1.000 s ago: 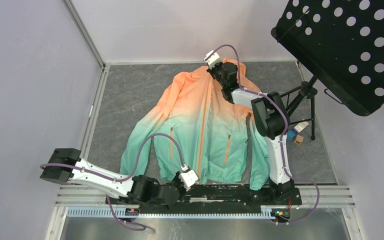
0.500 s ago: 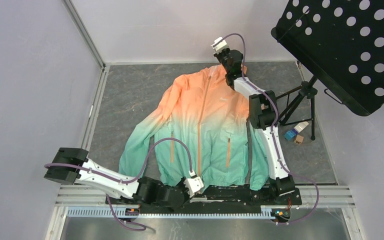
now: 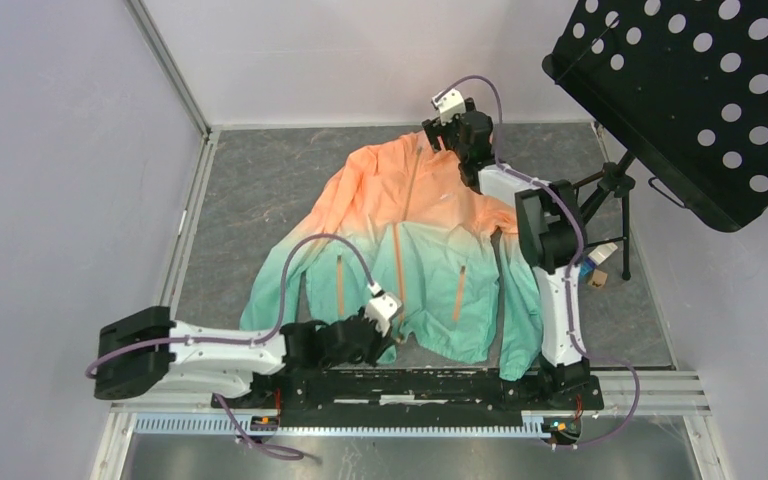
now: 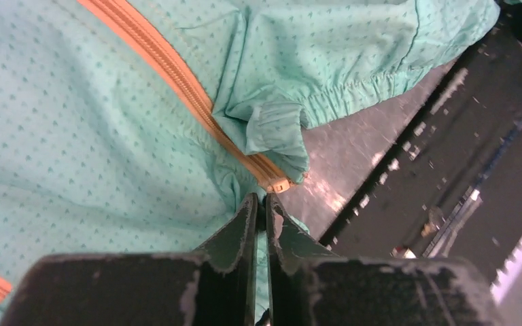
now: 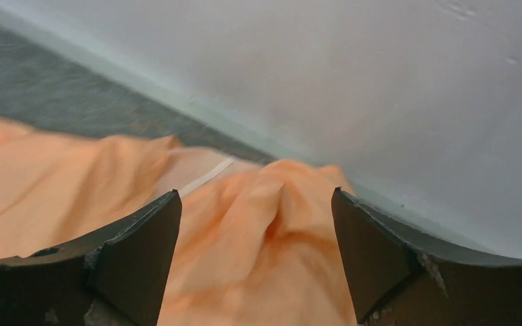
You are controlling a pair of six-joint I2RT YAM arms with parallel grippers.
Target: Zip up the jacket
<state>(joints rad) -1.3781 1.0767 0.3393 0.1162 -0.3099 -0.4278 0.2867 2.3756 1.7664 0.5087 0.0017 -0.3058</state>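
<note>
Only the wrist views show the left gripper (image 4: 261,202) clamping the jacket (image 4: 75,136) at its near hem, the right gripper (image 5: 255,195) with jaws apart.

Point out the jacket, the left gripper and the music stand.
jacket (image 3: 410,215): top view, orange chest.
left gripper (image 4: 259,199): left wrist view, between fingertips.
music stand (image 3: 660,140): top view, perforated black desk.

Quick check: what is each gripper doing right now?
Left gripper: closed, pinching the jacket hem beside the bottom end of the zipper.
Right gripper: open over the jacket's orange fabric, holding nothing.
</note>
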